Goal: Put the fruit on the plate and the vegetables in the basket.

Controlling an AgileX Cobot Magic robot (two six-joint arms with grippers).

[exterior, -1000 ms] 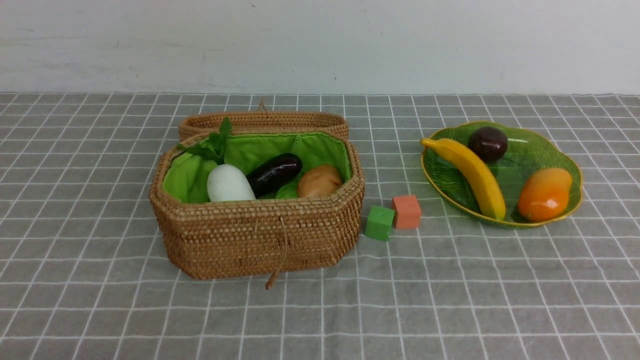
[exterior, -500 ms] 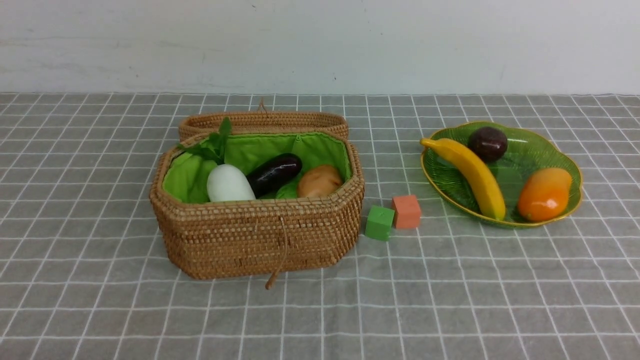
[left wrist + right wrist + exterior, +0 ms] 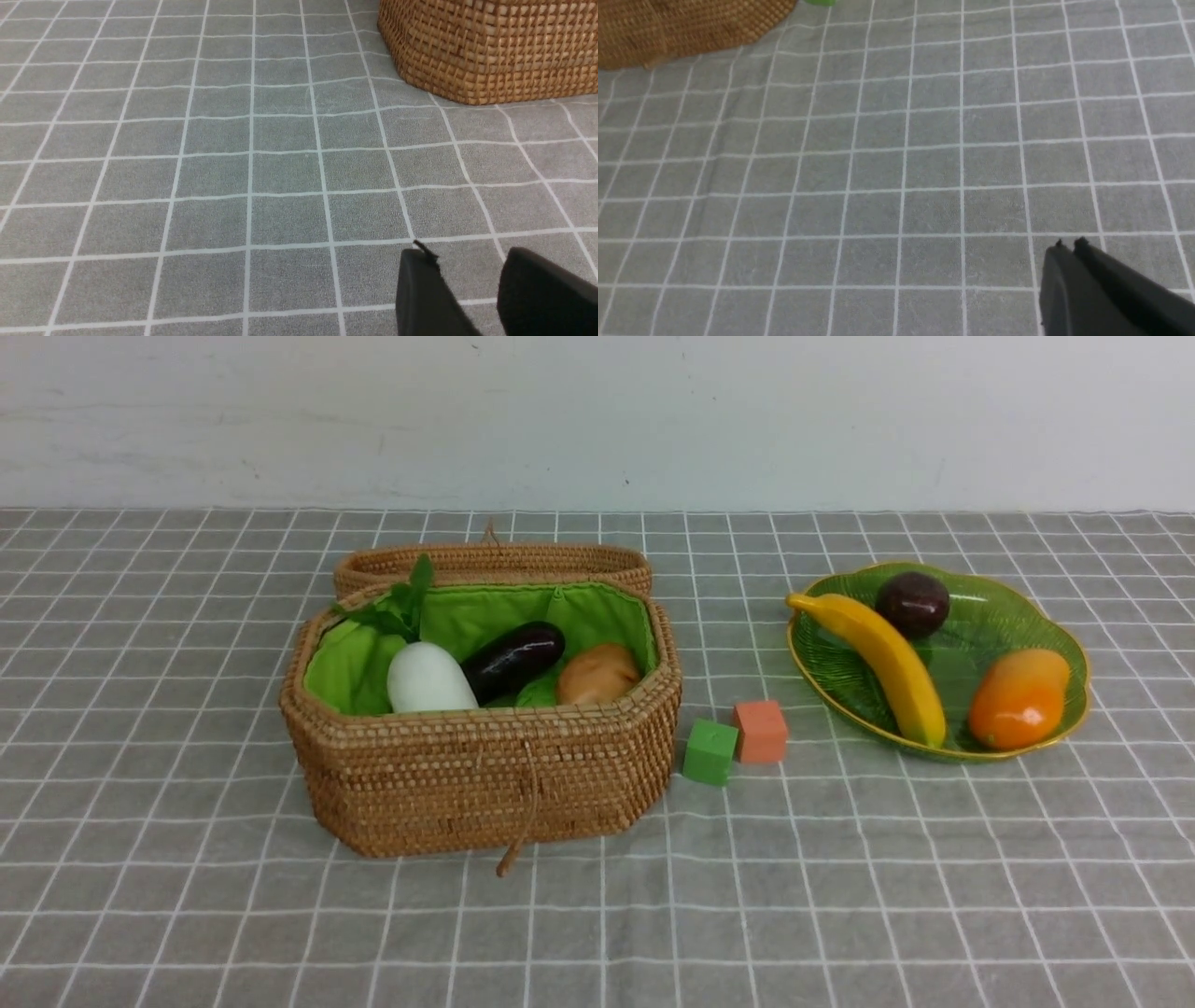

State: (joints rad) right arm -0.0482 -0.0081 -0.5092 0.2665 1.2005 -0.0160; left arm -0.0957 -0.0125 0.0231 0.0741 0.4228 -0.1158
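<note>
The wicker basket stands open at centre left with its lid folded back. In its green lining lie a white radish, a dark eggplant, a brown potato and a sliver of light-green gourd. On the green glass plate at the right rest a banana, a round dark purple fruit and a mango. Neither arm shows in the front view. My left gripper is open and empty over bare cloth, near the basket. My right gripper is shut and empty over cloth.
A small green cube and a small orange cube sit on the cloth between basket and plate. A grey checked cloth covers the table, and a pale wall runs along the back. The basket's corner shows in the right wrist view.
</note>
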